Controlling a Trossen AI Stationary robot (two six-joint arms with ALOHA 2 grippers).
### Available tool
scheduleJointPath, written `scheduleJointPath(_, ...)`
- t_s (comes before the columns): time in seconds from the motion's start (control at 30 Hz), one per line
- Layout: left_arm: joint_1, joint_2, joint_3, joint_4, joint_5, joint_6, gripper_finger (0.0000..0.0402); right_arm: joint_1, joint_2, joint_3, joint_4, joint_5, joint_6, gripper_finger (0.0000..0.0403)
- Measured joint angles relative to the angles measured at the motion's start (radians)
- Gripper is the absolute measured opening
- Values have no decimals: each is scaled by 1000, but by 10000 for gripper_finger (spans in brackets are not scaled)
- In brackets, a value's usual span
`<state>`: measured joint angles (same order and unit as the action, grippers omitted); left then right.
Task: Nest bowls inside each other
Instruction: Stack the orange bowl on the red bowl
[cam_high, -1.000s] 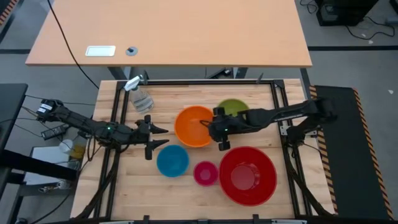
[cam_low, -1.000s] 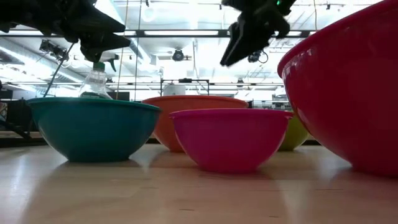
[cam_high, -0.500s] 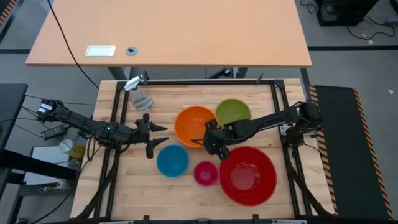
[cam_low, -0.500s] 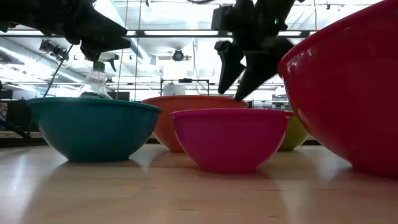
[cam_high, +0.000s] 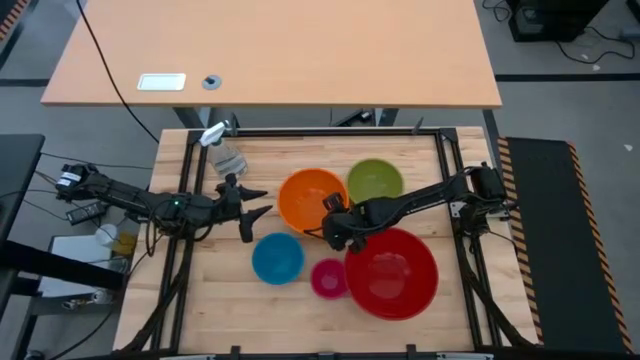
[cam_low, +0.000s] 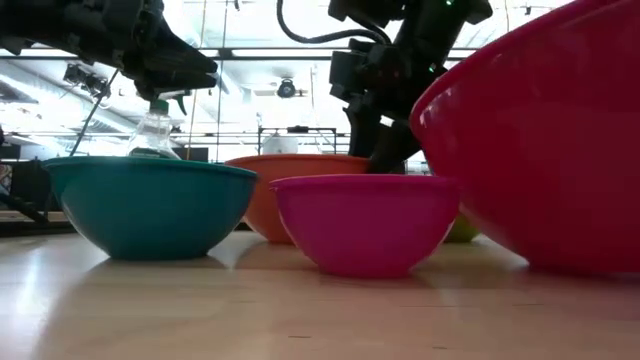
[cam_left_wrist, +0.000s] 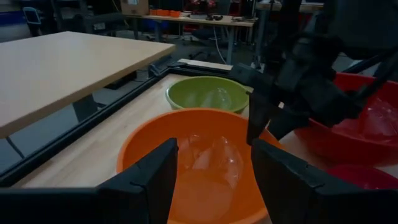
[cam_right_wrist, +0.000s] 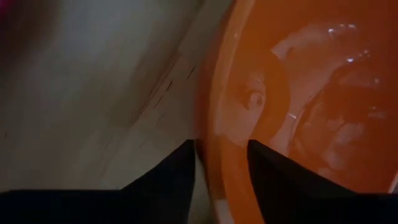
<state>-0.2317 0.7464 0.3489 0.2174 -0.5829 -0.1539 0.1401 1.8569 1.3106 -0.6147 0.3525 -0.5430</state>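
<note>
Right gripper (cam_high: 332, 229) straddles orange bowl's (cam_high: 312, 201) near rim, one finger each side, closing on it. Bowl sits mid-table beside green bowl (cam_high: 375, 183). Left gripper (cam_high: 257, 204) spread, hovering left of it.

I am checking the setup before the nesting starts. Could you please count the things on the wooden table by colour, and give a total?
Red bowl: 1
Orange bowl: 1
Green bowl: 1
Blue bowl: 1
Pink bowl: 1
Clear spray bottle: 1
Total: 6 things, 5 of them bowls
</note>
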Motion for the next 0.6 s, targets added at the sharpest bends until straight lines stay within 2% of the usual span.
scheduleJointPath(0.37, -2, 0, 0, 2, 1, 0, 208, 23, 0, 0, -6, -6, 7, 60)
scheduleJointPath(0.6, -2, 0, 0, 1, 2, -12, 208, 42, 0, -2, -14, -2, 11, 33)
